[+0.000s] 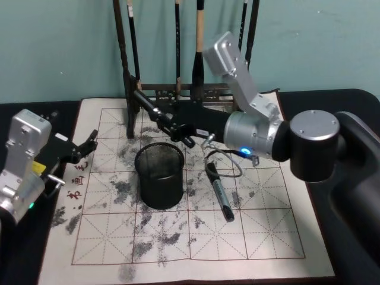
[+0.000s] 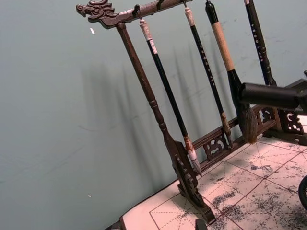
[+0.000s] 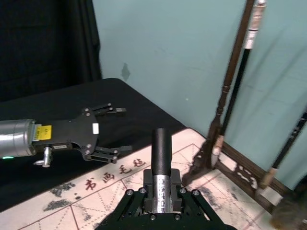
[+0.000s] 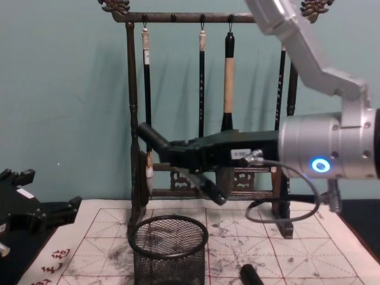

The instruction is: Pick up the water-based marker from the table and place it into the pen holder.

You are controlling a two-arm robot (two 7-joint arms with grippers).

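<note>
Black marker (image 3: 161, 143), clamped in right end effector (image 3: 161, 184)

left tool (image 1: 91, 146) parked, fingers spread | right tool (image 3: 161, 184) extended forward, clamping marker (image 3: 161, 143)

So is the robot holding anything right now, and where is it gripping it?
Right hand holds a marker around its labelled middle; left hand holds nothing.

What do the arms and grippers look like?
Both arms are silver. The right arm has a black joint cap, a blue light ring and a looping grey cable. The left gripper and right gripper are black; the left bears a yellow label.
</note>
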